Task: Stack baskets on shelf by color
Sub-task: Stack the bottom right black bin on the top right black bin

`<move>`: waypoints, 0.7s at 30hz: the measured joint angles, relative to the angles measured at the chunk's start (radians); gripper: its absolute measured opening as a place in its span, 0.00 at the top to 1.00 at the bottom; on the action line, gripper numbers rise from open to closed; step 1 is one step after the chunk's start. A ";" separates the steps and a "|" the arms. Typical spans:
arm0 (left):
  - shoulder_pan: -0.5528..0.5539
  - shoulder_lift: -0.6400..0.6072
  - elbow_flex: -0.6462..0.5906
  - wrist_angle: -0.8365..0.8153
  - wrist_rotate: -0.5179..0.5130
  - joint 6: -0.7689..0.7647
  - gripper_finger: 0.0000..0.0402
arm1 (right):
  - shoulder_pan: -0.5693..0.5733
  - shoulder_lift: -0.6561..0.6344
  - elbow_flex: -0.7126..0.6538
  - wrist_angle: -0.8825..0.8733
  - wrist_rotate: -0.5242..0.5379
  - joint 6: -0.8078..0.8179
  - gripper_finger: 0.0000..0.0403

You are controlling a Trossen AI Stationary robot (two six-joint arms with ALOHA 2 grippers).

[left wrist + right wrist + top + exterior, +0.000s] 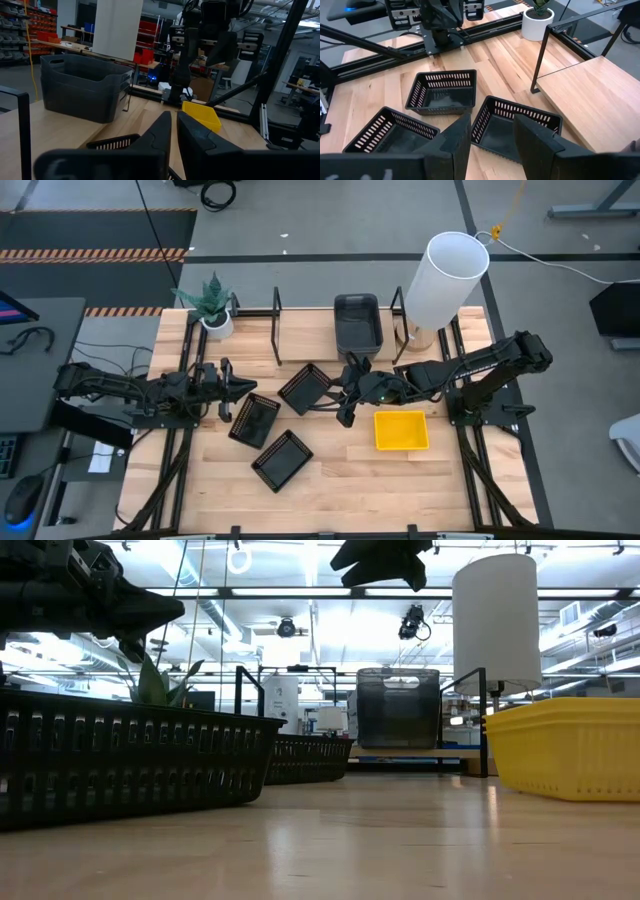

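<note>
Three black slatted baskets lie on the tabletop: one (305, 388) (512, 125) nearest the shelf, one (254, 420) (442, 92) beside it, one (283, 460) (390, 132) nearer the near edge. A single yellow basket (401, 430) (570, 750) sits flat to their right. A dark grey basket (357, 322) (82, 87) stands on the shelf board (300, 330) (590, 95). My right gripper (345, 412) (491, 122) hovers open above the black basket nearest the shelf. My left gripper (248, 387) (173, 120) is shut, raised left of the black baskets, pointing right.
A tall white cylinder (445, 280) stands at the shelf's right end and a potted plant (213, 310) at its left end. Black bracket uprights (277, 315) rise from the shelf. Bare tabletop (400, 490) lies toward the near edge.
</note>
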 joint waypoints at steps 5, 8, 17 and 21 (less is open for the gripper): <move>0.000 0.000 0.000 0.000 0.000 0.000 0.93 | 0.000 0.000 0.000 0.000 -0.009 0.014 0.62; 0.000 0.000 0.000 0.000 0.000 0.000 0.92 | 0.009 0.000 0.000 -0.007 -0.051 0.049 0.62; 0.000 0.000 0.000 0.000 0.000 0.000 0.91 | 0.095 0.001 0.000 -0.055 -0.059 0.105 0.62; 0.000 0.000 0.000 0.000 0.000 0.000 0.92 | 0.127 0.015 0.000 -0.032 -0.025 0.065 0.62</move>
